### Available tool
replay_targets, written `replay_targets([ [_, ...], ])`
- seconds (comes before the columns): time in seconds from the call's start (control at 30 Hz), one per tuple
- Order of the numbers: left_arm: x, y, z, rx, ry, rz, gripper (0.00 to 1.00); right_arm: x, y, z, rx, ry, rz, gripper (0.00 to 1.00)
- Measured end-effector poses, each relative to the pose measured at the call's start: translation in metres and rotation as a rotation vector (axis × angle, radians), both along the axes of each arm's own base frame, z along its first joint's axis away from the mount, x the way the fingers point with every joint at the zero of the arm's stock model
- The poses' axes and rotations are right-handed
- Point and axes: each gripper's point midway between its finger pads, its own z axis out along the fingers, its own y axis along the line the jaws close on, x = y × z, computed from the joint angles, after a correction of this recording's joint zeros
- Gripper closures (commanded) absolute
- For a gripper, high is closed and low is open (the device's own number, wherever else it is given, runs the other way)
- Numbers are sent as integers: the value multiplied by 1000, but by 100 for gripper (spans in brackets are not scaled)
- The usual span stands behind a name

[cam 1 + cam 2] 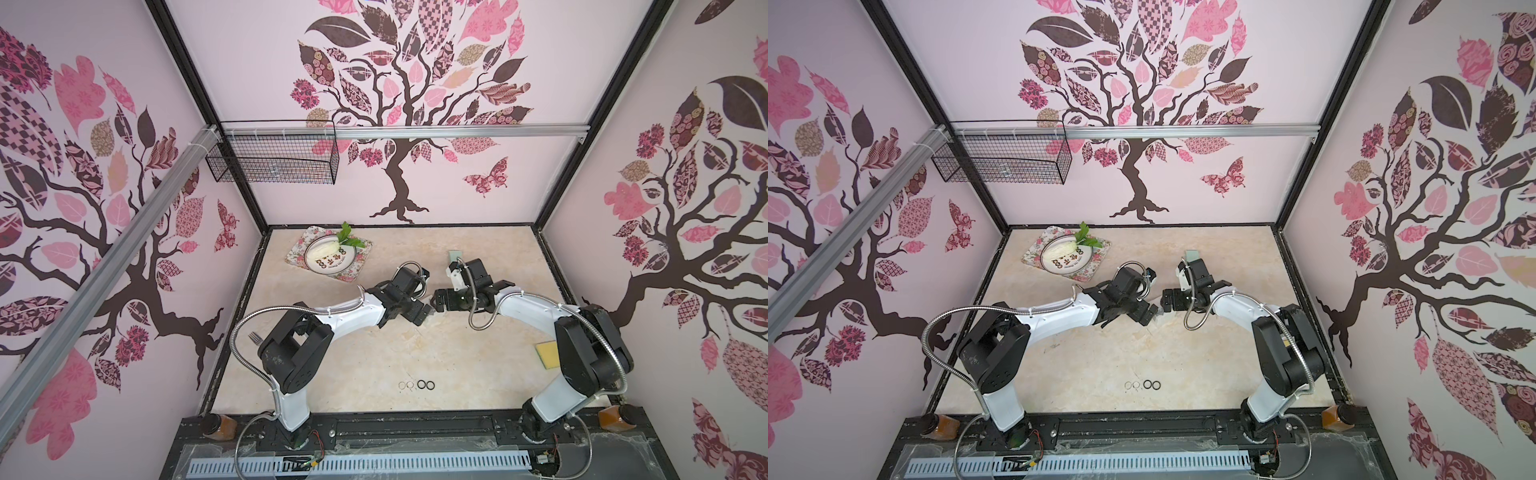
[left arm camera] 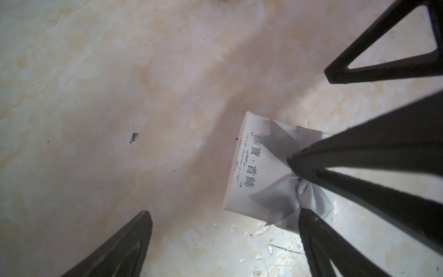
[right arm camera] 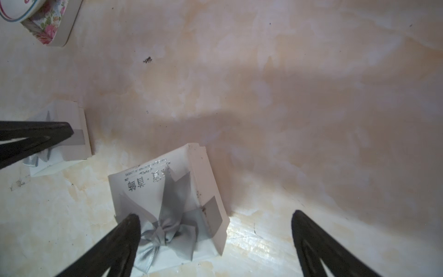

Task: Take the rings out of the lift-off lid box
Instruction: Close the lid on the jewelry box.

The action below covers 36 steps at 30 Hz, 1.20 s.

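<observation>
Right pincer (image 3: 215, 214) hangs wide open over the white bow box (image 3: 143, 182), left pincer (image 2: 225, 211) wide too, both empty. Four rings (image 1: 416, 385) already lie on the desk (image 1: 374, 353) up front. Straddle the lid (image 3: 201, 167) squarely by its sides, skip the ribbon (image 3: 172, 230), lift straight imo.

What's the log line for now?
left gripper: open; right gripper: open; white grey-bowed cardboard box: closed; four tiny silvery and black rings: on marble tabletop
</observation>
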Motion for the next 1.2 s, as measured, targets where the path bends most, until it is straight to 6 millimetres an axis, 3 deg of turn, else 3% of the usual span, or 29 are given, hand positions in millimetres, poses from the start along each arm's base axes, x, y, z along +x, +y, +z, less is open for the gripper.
replay_targets([
  [0.3,14,10,-6,-9,2,46,2,-3,-2,-17,-56,26,-5,0],
  [0.8,6,11,-30,-26,47,57,2,-4,-3,-24,-101,25,-11,0],
  [1.2,6,7,-31,-59,42,60,2,-3,-4,-27,-125,20,-16,0],
])
